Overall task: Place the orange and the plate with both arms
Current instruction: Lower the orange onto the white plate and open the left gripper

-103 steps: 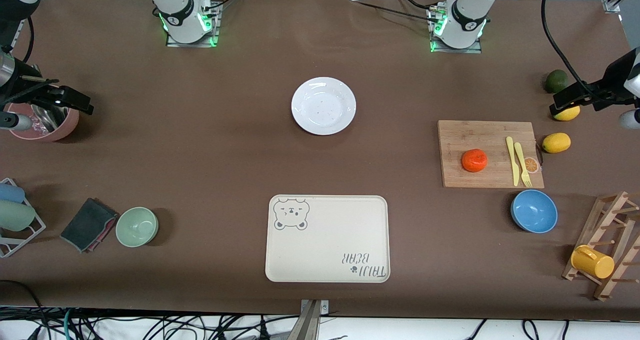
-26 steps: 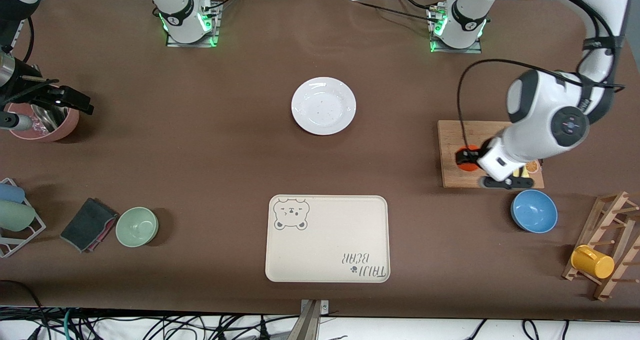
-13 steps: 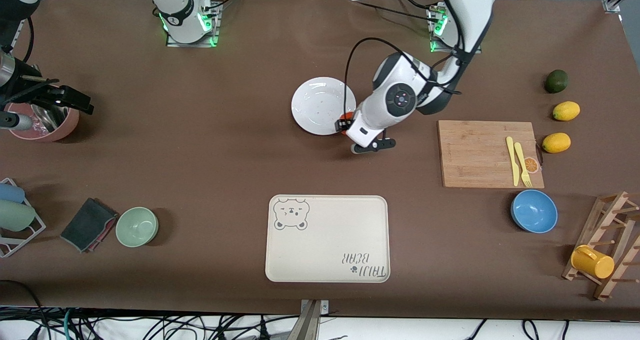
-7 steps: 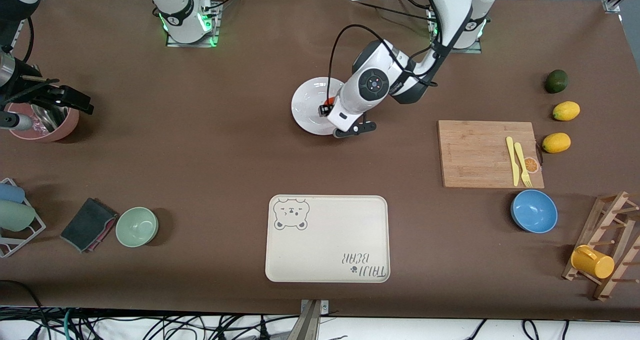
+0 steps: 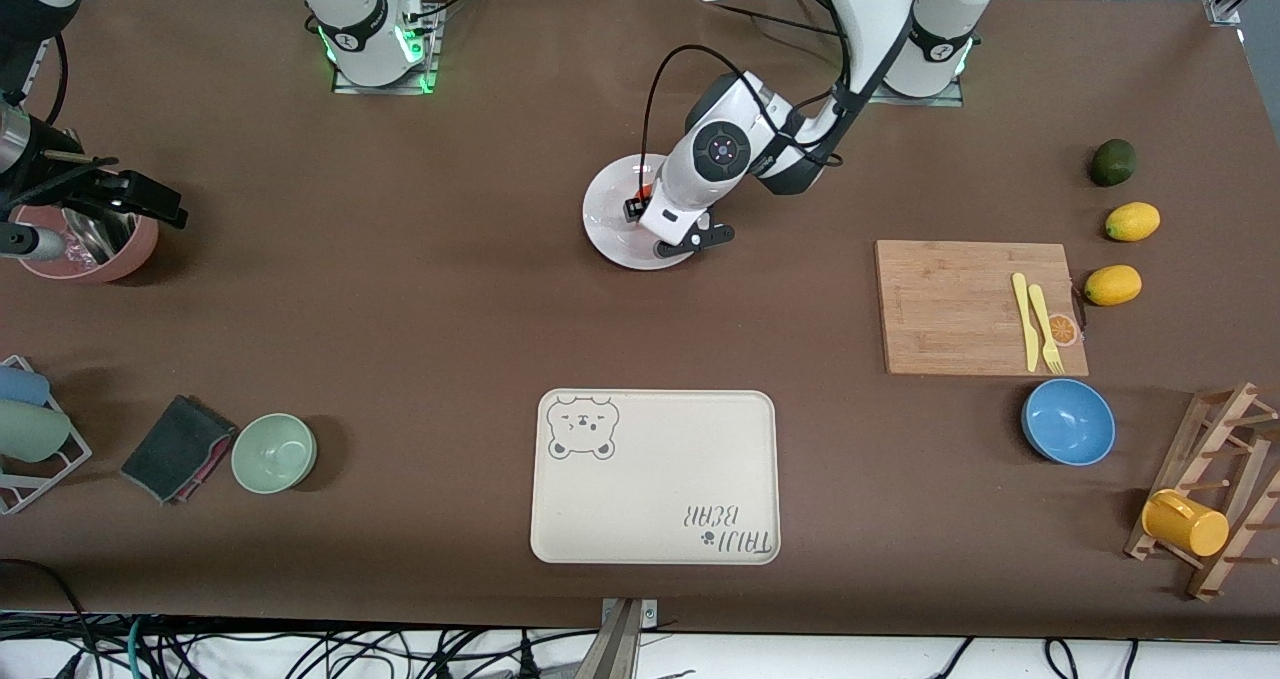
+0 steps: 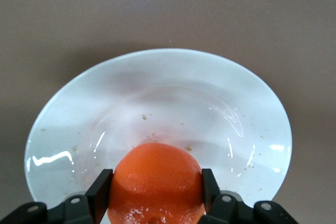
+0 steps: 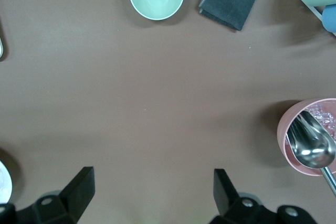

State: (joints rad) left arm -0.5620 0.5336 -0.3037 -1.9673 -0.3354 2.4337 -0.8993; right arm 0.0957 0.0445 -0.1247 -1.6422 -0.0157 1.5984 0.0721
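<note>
Being counted: two lemons (image 5: 1132, 221) (image 5: 1112, 285); one lime (image 5: 1112, 162); one orange (image 6: 156, 183); one plate (image 5: 610, 231); three bowls (image 5: 1068, 421) (image 5: 274, 452); one tray (image 5: 655, 476); one cutting board (image 5: 950, 306).

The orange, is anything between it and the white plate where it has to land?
No, nothing visible is in the way. The left pincer holds the orange right over the plate, whose bowl shows only small specks. The right pincer waits open near the pink bowl.

My left gripper (image 6: 155, 203) clamps the round orange (image 6: 156, 179) just above my speckled white plate (image 6: 252, 108), mid-table.
</note>
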